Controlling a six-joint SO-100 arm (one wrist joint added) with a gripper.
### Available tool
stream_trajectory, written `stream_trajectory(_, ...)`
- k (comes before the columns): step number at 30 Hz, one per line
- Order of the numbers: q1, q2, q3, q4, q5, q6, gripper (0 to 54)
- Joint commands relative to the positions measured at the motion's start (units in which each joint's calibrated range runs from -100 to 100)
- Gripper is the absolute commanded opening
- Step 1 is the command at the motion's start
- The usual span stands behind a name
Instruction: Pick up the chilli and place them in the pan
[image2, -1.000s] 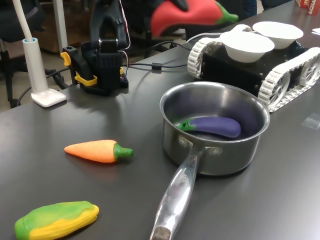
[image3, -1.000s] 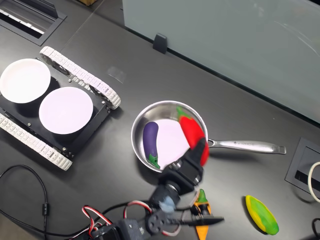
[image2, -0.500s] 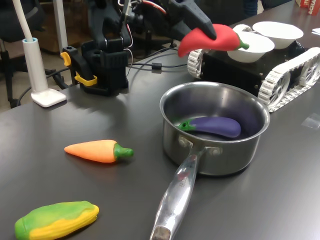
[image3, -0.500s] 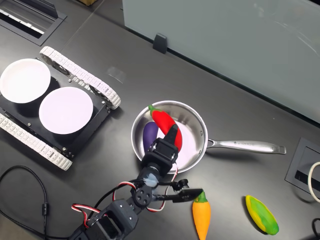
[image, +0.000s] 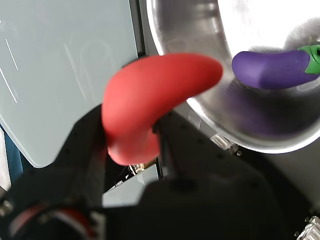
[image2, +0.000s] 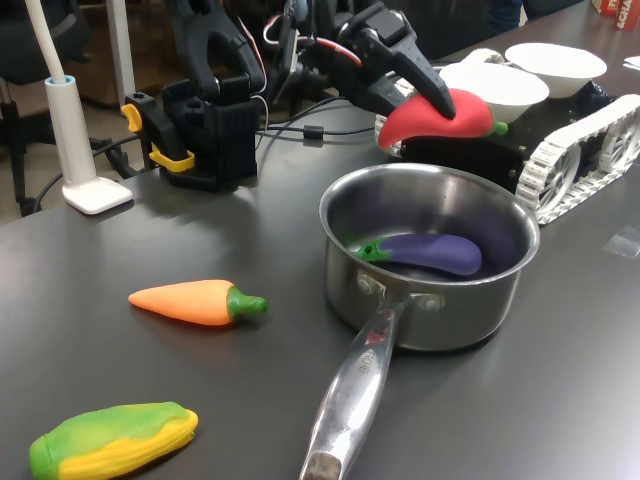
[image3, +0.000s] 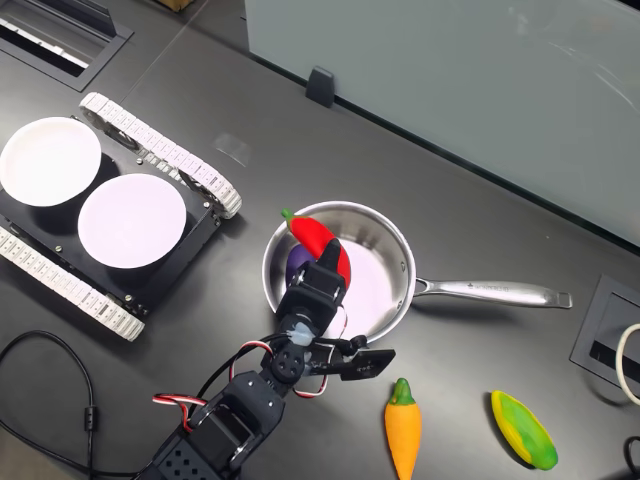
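Observation:
The red chilli (image2: 440, 117) with its green stem hangs in the air above the far rim of the steel pan (image2: 430, 320), and my gripper (image2: 428, 95) is shut on it. In the second exterior view the chilli (image3: 318, 241) sits over the pan's (image3: 392, 252) left part. The wrist view shows the chilli (image: 155, 100) between my black fingers, with the pan (image: 200, 107) beyond its tip. A purple eggplant (image2: 430, 252) lies inside the pan.
An orange carrot toy (image2: 195, 301) and a green-yellow corn toy (image2: 112, 440) lie on the dark table in the first exterior view's left. A tracked vehicle (image2: 575, 140) carrying two white bowls (image2: 495, 90) stands behind the pan. A white lamp base (image2: 95, 193) stands at the far left.
My gripper has carried the chilli down and across from high over the table to just above the pan's far rim.

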Motion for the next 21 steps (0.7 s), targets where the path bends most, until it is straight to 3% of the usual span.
stream_trajectory(1, -2.4, 0.0, -1.0, -4.3, 0.7, 0.6, 0.0)
stream_trajectory(10, -1.9, 0.1, 2.6, -6.8, 0.5, 0.6, 1.3)
stream_trajectory(21, -0.3, -3.2, 7.9, -7.7, 0.0, 0.6, 11.6)
